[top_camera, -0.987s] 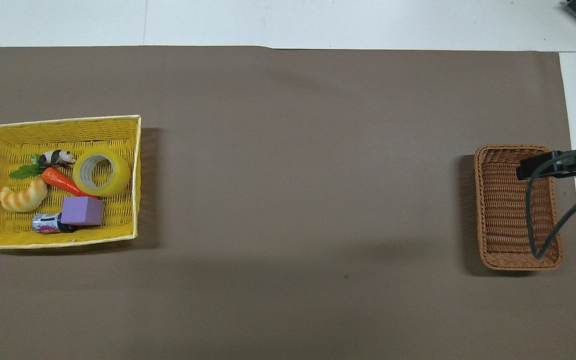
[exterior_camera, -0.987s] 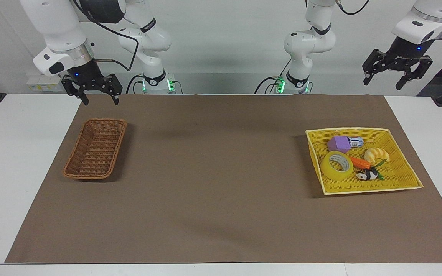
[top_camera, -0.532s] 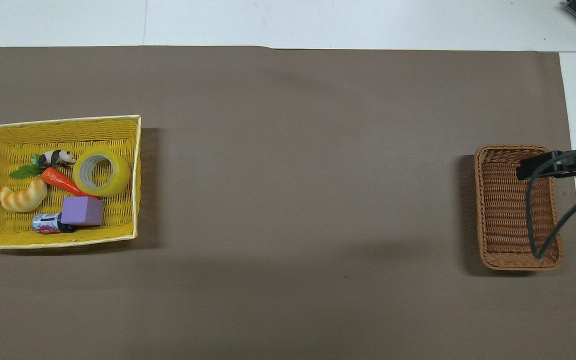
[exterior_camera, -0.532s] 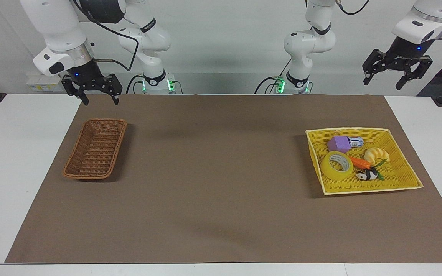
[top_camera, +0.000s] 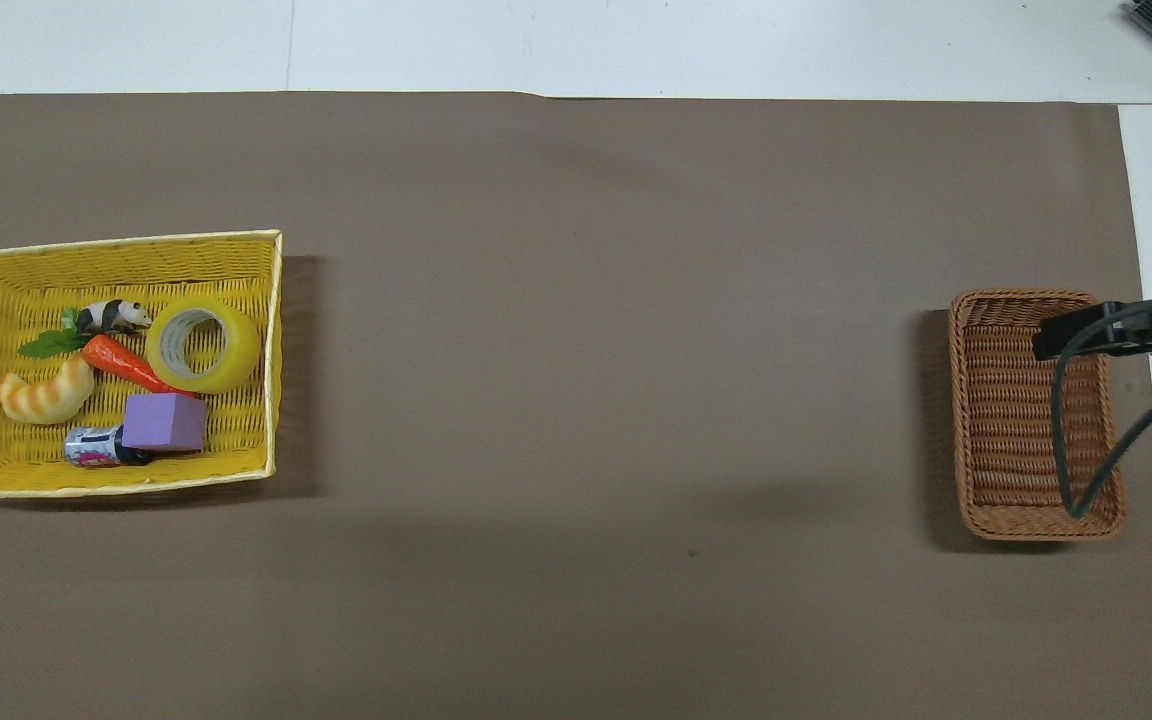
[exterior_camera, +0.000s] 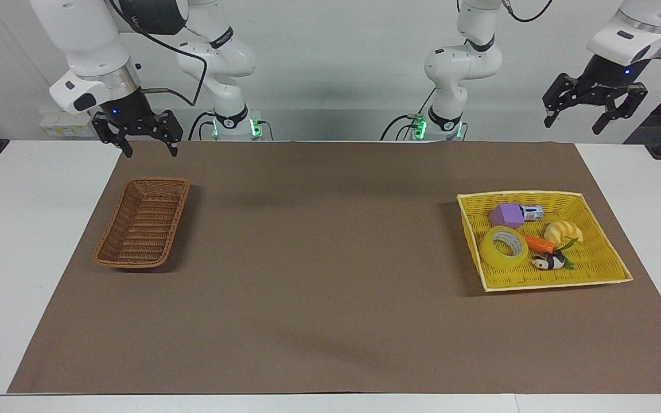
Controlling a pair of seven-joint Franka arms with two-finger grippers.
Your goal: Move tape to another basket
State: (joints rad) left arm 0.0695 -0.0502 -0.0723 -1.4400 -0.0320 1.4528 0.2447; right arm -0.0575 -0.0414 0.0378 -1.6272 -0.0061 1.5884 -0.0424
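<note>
The tape (exterior_camera: 494,252), a yellow roll with a white core, lies flat in the yellow basket (exterior_camera: 594,269) toward the left arm's end of the table; from overhead the tape (top_camera: 236,352) sits at the yellow basket's (top_camera: 16,280) inner side. The brown wicker basket (exterior_camera: 142,221) (top_camera: 1006,420) stands empty toward the right arm's end. My left gripper (exterior_camera: 571,127) hangs open high in the air, over the table's edge beside the yellow basket. My right gripper (exterior_camera: 152,154) is open, high over the mat's edge beside the wicker basket.
With the tape in the yellow basket lie a purple cube (exterior_camera: 506,215), a small can (exterior_camera: 531,213), a carrot (exterior_camera: 539,244), a croissant (exterior_camera: 563,232) and a panda figure (exterior_camera: 548,263). A brown mat (exterior_camera: 319,258) covers the table between the baskets.
</note>
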